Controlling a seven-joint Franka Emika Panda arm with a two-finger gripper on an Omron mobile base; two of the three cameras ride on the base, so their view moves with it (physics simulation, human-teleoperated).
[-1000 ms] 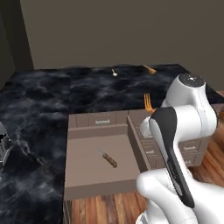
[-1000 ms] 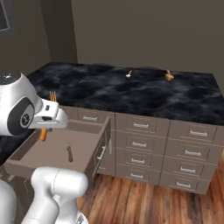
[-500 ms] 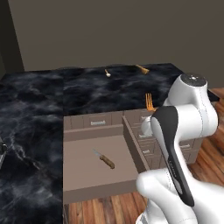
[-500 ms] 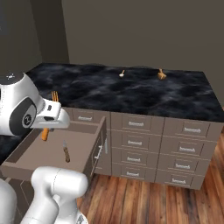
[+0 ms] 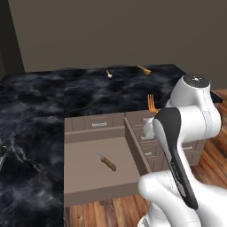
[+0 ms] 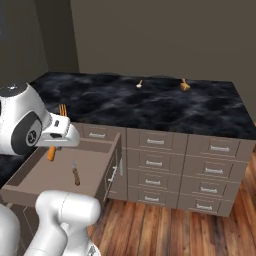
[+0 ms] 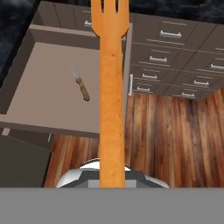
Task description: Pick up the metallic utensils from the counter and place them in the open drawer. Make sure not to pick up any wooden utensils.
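Orange and slim, the fork (image 7: 110,87) is clamped between the closed fingers, tines up, and is held above the edge of the open drawer (image 5: 88,188) beside the black worktop (image 5: 40,102). The knife (image 5: 105,161) is seen lying flat on the drawer floor.

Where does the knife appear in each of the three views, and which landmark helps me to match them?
Left base view: the knife lies on the floor of the open drawer, left of centre, low in the picture.
Right base view: the knife lies in the drawer, at lower left.
Hand view: the knife lies upper left, left of the fork.
Shared landmark: the open drawer.
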